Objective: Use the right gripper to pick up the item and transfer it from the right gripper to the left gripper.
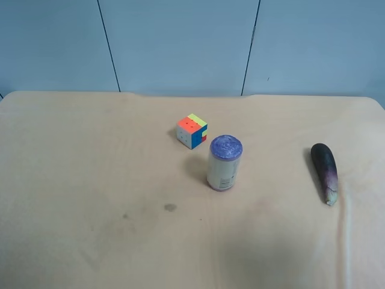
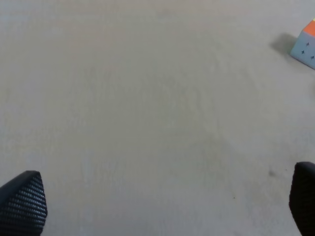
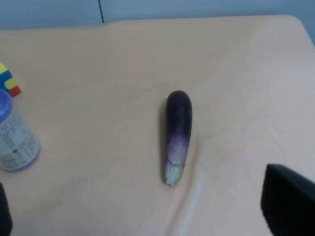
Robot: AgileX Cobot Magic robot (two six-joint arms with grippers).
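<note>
Right wrist view: eggplant (image 3: 178,132) lies untouched ahead of the right gripper (image 3: 145,211), its jaws wide apart.

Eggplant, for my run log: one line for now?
phase: pre-grasp | eggplant: on table, untouched | right gripper: open | left gripper: open

Left hand (image 2: 162,201) fingertips (image 2: 24,202) black, mesh-textured; right hand (image 3: 145,206) black.

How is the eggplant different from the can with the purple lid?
The eggplant lies flat on the table; the can stands upright. The eggplant is slim, tapering to a pale stem end; the can is a stout cylinder. The eggplant lies alone; the can stands near the puzzle cube. Both show purple and rest untouched.
</note>
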